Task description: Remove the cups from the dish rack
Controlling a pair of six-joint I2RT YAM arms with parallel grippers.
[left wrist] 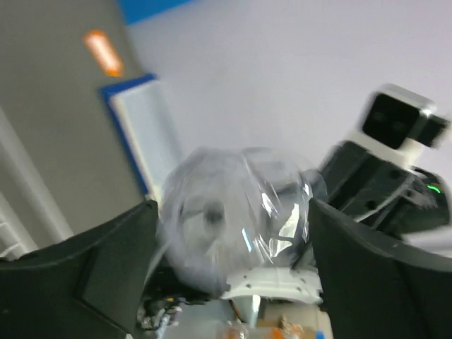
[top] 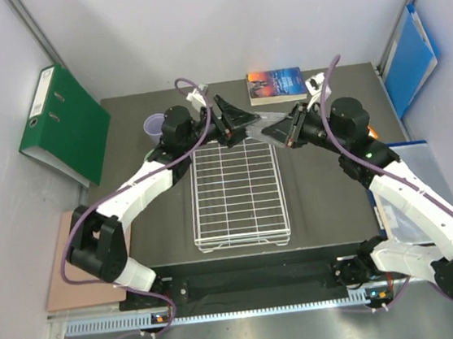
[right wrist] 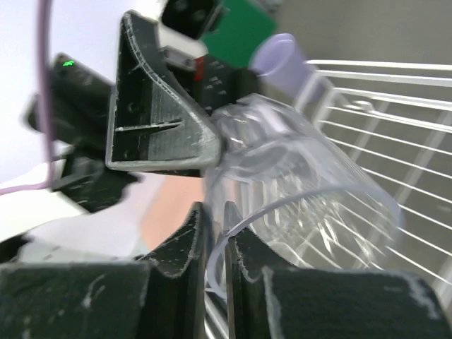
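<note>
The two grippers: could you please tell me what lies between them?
The clear glass cup lies between the left gripper and right gripper; the top view shows it.

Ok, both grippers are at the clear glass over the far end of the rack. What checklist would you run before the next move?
1. Right gripper pinched on the rim of the clear glass cup: ok.
2. Left gripper free of the cup: cannot tell. Its fingers stand wide on either side, and any gap is blurred.
3. Cup lifted off the dish rack: ok, it lies tilted between the grippers.
4. Rack emptied of other cups: ok for the visible grid. The far edge is partly hidden under the left gripper.
5. Lilac cup out of the way: not ok, it stands close beside the left arm's wrist.
</note>
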